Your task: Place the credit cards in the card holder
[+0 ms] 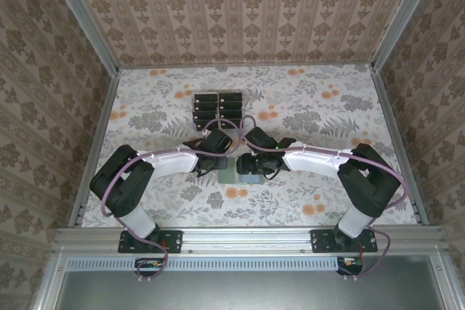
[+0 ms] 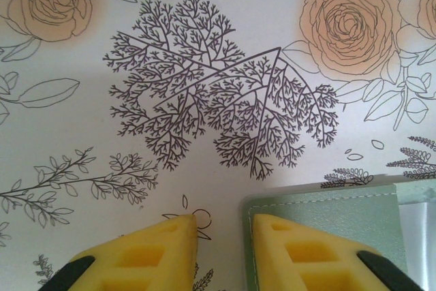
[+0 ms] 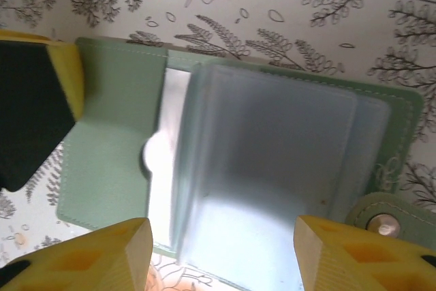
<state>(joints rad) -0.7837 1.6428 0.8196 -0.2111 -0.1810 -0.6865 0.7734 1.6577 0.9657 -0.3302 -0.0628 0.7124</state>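
The grey-green card holder [image 1: 231,175] lies opened flat on the table between both grippers. In the right wrist view the card holder [image 3: 109,168] shows its clear plastic sleeves [image 3: 272,148] and a snap tab [image 3: 383,221]. My right gripper [image 3: 221,236] hovers open over the sleeves, its fingers wide apart on either side of them. My left gripper [image 2: 223,226] is partly open; one yellow finger [image 2: 286,240] sits on the holder's corner [image 2: 340,212], the other over bare table. The dark credit cards [image 1: 218,109] stand in a rack behind the arms.
The table has a floral-printed cover and patterned walls on three sides. The card rack [image 1: 218,99] stands just beyond the two wrists. Open tabletop [image 1: 327,114] lies to the left, right and front of the holder.
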